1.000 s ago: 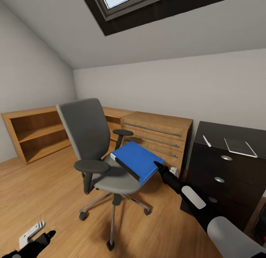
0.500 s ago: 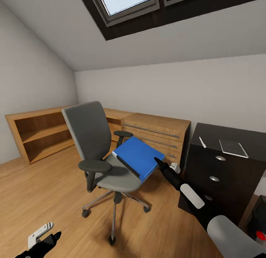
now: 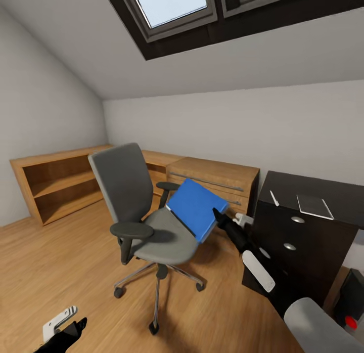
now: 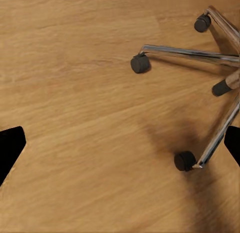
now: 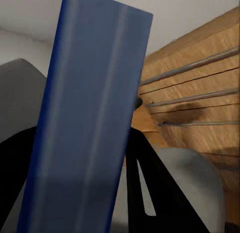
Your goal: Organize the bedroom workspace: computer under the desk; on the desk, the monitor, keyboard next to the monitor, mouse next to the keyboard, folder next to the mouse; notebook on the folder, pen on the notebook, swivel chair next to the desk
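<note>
One arm works: the right gripper (image 3: 218, 215) is clamped on the folder (image 3: 198, 208), tilted above the swivel chair (image 3: 151, 216). Beside the chair stands a chest of drawers. Left gripper (image 3: 68, 330) hangs low, fingers apart.

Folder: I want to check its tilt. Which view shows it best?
Head view: the whole folder shows tilted above the chair seat, right gripper at its edge. Right wrist view shows its blue surface close up; left wrist shows castors.

1 swivel chair (image 3: 144, 211), 1 folder (image 3: 197, 208), 1 notebook (image 3: 313, 206), 1 pen (image 3: 274, 197), 1 counter (image 3: 323, 191) with 3 knobs, 2 pincers: left (image 3: 68, 330), right (image 3: 218, 216).
</note>
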Tool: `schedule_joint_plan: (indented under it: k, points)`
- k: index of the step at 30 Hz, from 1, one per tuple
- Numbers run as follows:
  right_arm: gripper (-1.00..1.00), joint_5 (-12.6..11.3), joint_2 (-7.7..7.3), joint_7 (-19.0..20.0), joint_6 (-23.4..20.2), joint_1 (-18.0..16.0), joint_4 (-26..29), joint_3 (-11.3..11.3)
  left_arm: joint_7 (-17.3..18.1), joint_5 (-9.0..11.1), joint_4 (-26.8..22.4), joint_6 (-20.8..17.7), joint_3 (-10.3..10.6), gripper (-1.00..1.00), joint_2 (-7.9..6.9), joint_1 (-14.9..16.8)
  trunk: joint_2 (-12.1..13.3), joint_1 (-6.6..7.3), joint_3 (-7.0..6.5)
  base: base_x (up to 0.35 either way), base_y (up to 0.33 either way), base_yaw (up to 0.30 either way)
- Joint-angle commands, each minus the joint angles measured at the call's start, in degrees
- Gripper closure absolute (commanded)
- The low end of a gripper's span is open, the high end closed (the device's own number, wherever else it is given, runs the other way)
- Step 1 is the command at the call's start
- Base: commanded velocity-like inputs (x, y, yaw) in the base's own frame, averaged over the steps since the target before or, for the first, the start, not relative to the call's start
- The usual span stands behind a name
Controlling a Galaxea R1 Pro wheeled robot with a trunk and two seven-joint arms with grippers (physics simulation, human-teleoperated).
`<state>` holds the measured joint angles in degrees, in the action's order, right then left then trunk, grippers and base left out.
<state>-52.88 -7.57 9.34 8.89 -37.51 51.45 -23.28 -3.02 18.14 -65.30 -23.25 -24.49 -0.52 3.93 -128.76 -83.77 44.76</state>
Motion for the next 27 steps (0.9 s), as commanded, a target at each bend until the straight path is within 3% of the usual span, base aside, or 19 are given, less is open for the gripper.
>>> schedule_joint_plan:
  k: [1,2,3,7,9,10,11,13,16,20,23,27]
  points:
    - [1.0,1.1,-0.08,-1.7,0.5,1.1,2.8,-0.2,-0.4,-0.3,1.1,2.4,0.3,-1.0,0.04,0.0,0.4,0.24,-0.12,0.0,0.0,0.0]
    - [1.0,4.0,-0.1,-8.8,0.4,3.6,9.8,-0.2,-0.6,-1.1,2.2,4.8,1.4,-1.0,0.06,0.0,0.8,0.46,-0.3,0.0,0.0,0.0]
    - [1.0,5.1,-0.14,-12.4,0.3,4.4,12.5,-0.2,-0.7,-1.2,2.4,5.1,1.6,-1.0,0.05,0.0,1.2,0.68,-0.48,0.0,0.0,0.0]
    - [1.0,8.5,-1.25,-21.7,-3.4,5.5,21.0,-0.2,-1.6,-1.3,2.6,5.5,1.8,-1.0,0.06,0.0,2.8,1.55,-1.2,0.0,0.0,0.0]
    - [1.0,9.7,-2.0,-25.3,-11.2,5.8,26.8,0.1,-1.9,-1.4,2.7,5.7,1.9,-1.0,0.08,0.0,3.6,1.99,-1.56,0.0,0.0,0.0]
    - [1.0,10.0,-2.16,-26.3,-16.5,5.8,30.1,1.1,-2.0,-1.4,2.8,5.7,1.9,-1.0,0.06,0.0,4.0,2.21,-1.74,0.0,0.0,0.0]
    - [1.0,10.0,-2.17,-26.5,-18.1,5.9,31.2,1.9,-2.0,-1.4,2.8,5.7,2.0,-1.0,0.07,0.0,4.4,2.43,-1.92,0.0,0.0,0.0]
    - [1.0,10.0,-1.88,-27.5,-24.4,5.9,34.9,6.0,-2.0,-1.5,2.8,5.8,2.0,-1.0,0.08,0.0,5.2,2.87,-2.28,0.0,0.0,0.0]
    - [1.0,9.9,-0.59,-28.7,-29.5,5.9,36.7,9.1,-2.0,-1.5,2.7,5.9,2.1,-1.0,0.04,0.0,6.4,3.53,-2.82,0.0,0.0,0.0]
    - [1.0,9.6,0.58,-28.7,-33.5,6.2,37.9,12.6,-2.0,-1.5,3.6,5.9,2.2,-1.0,0.0,0.0,8.0,4.41,-3.53,0.0,0.0,0.0]
    - [1.0,9.2,0.84,-28.0,-33.6,8.6,38.2,12.8,-1.9,-1.5,5.4,5.9,2.4,-1.0,-0.02,0.0,9.2,5.07,-4.07,0.0,0.0,0.0]
    - [1.0,9.1,0.77,-25.6,-33.5,9.1,38.3,13.0,-1.8,-1.5,5.6,5.9,2.5,-1.0,-0.01,0.0,10.8,5.95,-4.79,0.0,0.0,0.0]
